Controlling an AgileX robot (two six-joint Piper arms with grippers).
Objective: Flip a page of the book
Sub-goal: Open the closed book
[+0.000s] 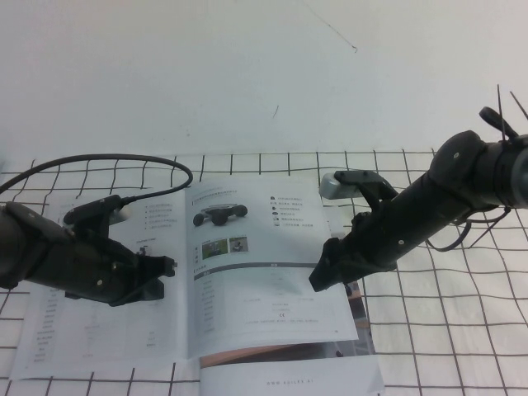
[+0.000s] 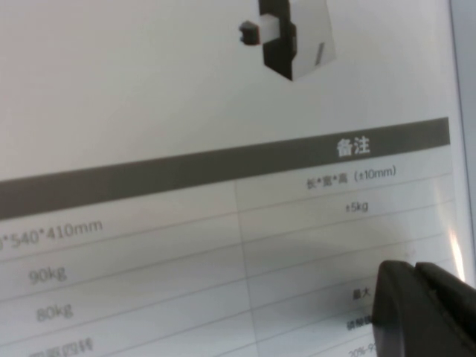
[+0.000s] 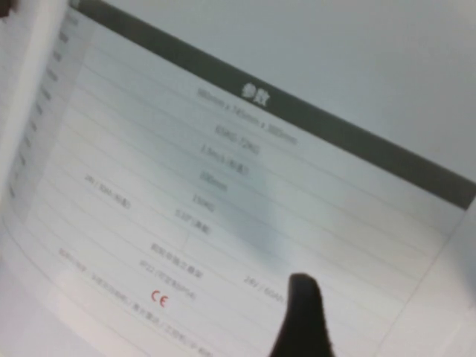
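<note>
The book [image 1: 99, 330] lies open on the grid-marked table. Its right-hand sheet, the page [image 1: 256, 289], shows a black low vehicle, two green photos and a grey-barred table. My right gripper [image 1: 316, 280] is at the page's right edge. In the right wrist view one dark finger [image 3: 297, 320] lies on top of the page [image 3: 223, 149], and the other is hidden under the sheet. My left gripper [image 1: 169, 266] is shut and rests on the left-hand sheet. In the left wrist view its fingertips [image 2: 416, 305] are on that sheet's table, below the white boxy vehicle picture [image 2: 294, 37].
Another sheet with brown printing [image 1: 247, 355] shows under the page's lower and right edges. The left arm's black cable [image 1: 124, 161] arcs over the table behind the book. The white table with black grid lines [image 1: 445, 330] extends to the right.
</note>
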